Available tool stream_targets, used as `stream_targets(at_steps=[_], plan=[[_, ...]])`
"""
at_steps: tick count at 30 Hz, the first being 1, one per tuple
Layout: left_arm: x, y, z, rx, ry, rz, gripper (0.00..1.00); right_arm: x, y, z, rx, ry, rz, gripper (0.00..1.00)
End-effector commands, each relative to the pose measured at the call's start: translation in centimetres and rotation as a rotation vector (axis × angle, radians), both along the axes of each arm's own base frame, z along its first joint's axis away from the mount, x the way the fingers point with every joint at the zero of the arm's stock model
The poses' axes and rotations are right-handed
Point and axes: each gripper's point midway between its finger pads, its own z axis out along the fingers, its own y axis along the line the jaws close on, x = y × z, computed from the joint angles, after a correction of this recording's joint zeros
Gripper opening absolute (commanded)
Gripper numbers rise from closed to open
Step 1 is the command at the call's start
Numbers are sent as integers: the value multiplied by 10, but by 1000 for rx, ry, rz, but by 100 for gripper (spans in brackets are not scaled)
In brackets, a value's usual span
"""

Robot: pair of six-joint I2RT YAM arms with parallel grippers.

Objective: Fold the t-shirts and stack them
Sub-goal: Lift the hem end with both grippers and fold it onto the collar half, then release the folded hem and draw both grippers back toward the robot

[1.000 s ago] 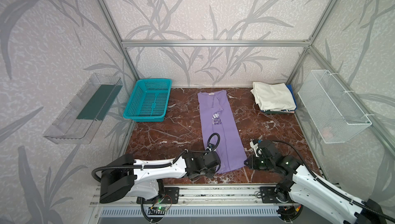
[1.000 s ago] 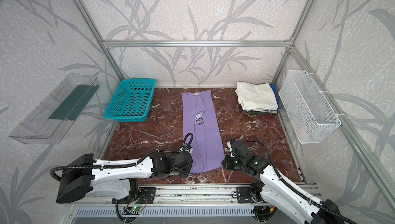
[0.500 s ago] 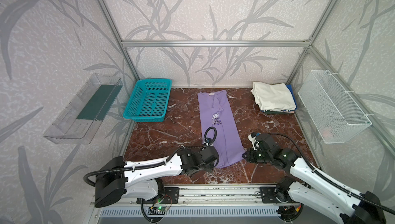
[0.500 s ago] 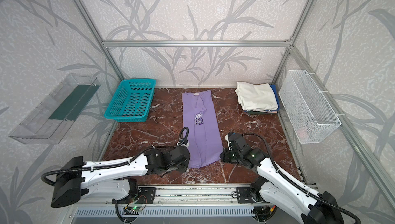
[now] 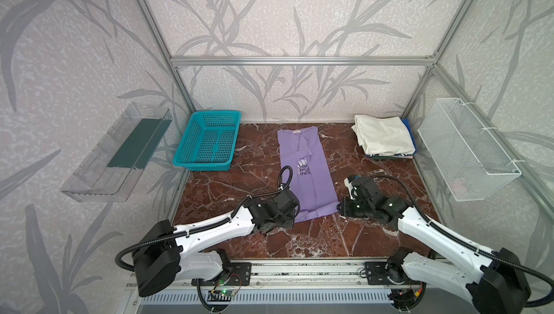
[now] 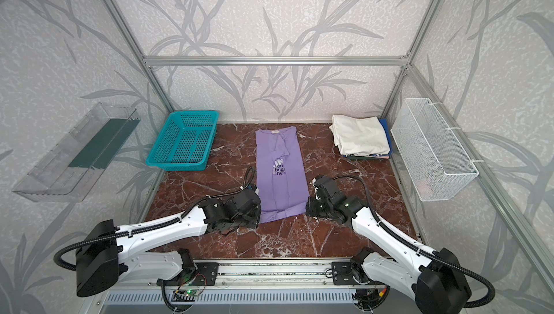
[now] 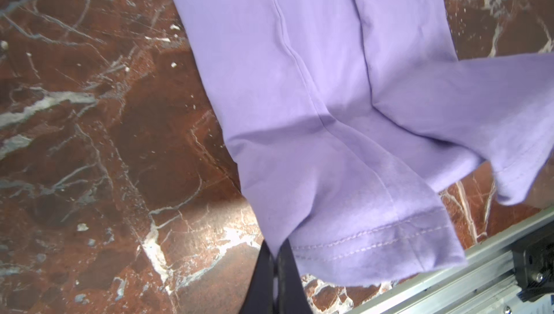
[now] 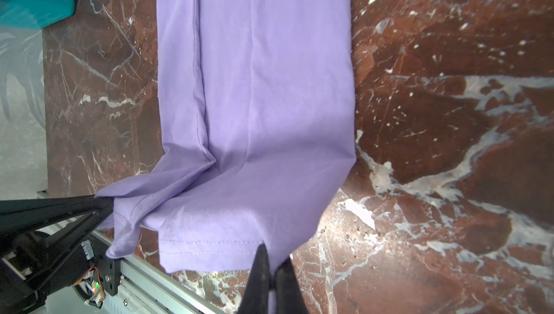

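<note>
You have the lavender t-shirt (image 5: 305, 174) lying as a narrow strip on the counter (image 5: 239, 183), long axis front to back, collar toward the rear wall. Your left fingers (image 7: 261, 282) and right fingers (image 8: 258, 276) each pinch a near hem corner.

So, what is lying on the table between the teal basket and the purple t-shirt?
Nothing lies there. In a top view, only bare marble tabletop shows between the teal basket and the purple t-shirt.

Leaf-print walls (image 5: 299, 13), aluminium frame (image 5: 299, 61) all round.
Red marble tabletop (image 5: 233, 183) below; clear tray (image 5: 99, 171) on the left wall, white wire basket (image 5: 467, 153) on the right.
</note>
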Motion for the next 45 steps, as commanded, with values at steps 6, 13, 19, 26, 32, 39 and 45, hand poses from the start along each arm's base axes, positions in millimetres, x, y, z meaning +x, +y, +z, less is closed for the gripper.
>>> stream_targets(at_steps=[6, 13, 19, 26, 32, 39, 45], plan=[[28, 2, 10, -23, 0, 38, 0, 36, 2, 13, -7, -50, 3, 0], [54, 7, 10, -34, 5, 78, 0, 64, 9, 3, 4, -13, 12, 0], [77, 11, 12, -22, -1, 114, 0, 87, 13, -1, 4, 18, 23, 0], [107, 21, 16, -10, -24, 161, 0, 112, 18, -1, 18, 33, 18, 0], [129, 28, 15, -34, -27, 191, 0, 136, 17, -5, 14, 32, 1, 0], [158, 31, 13, -65, -37, 208, 0, 153, 21, -17, 14, 83, 3, 0], [182, 32, 1, -72, -22, 215, 0, 163, 21, -23, 45, 96, -24, 0]])
